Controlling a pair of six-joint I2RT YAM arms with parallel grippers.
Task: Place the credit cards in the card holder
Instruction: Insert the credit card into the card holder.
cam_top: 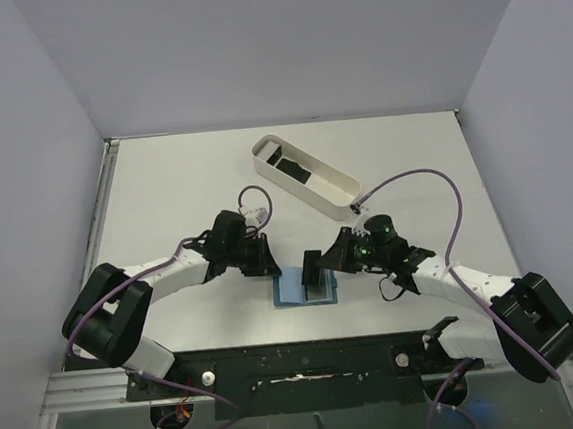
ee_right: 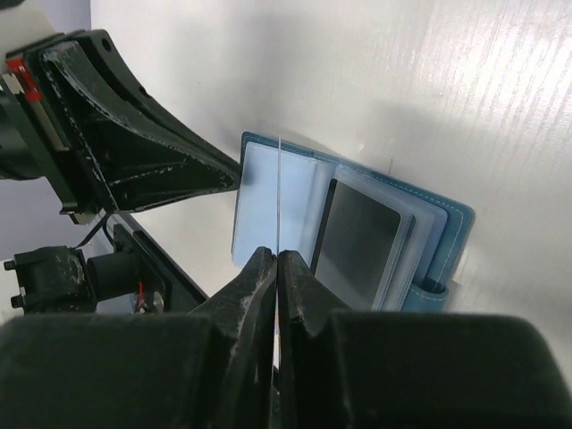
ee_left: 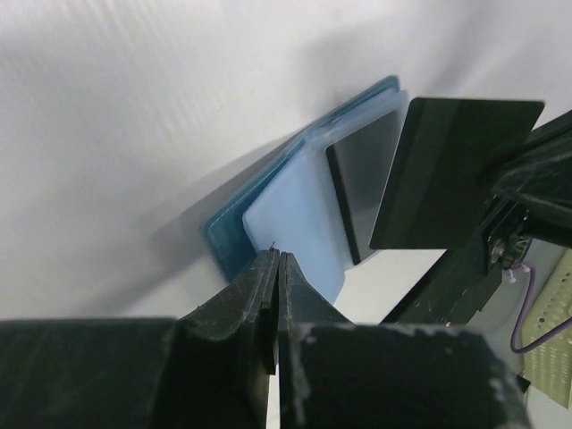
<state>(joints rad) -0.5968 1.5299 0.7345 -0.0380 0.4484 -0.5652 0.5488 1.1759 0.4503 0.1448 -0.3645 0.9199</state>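
My right end effector [ee_right: 277, 261] is clamped tight on a black card [ee_left: 456, 170]. It holds the card upright on edge just above the open card holder [ee_right: 259, 192]. From my own wrist the card is only a thin pale line running ahead out of the fingertips. My left end effector [ee_left: 274, 264] is closed too, fingers pressed together, with the tips touching the near edge of the holder's pale blue leaf. Whether a leaf is pinched between them I cannot tell.

Ahead and to the left of my right fingertips, the left end effector's black wedge crowds the holder's corner, close to the held card. Just right of the held card, a second dark card [ee_right: 357, 241] sits tucked in a pocket. Well beyond both end effectors lies a long white oval tray [cam_top: 329, 183] with dark cards [cam_top: 287, 159] inside. A purple cable [cam_top: 434, 176] loops near its end.

Open white bench [cam_top: 164, 185] stretches outward from each end effector and on toward the tray. Grey walls [cam_top: 35, 96] close in three sides.

The holder is teal with a stitched border, and its pockets are smooth, pale and slightly see-through. The cards are thin, flat and matte. The bench has a fine ribbed grain.
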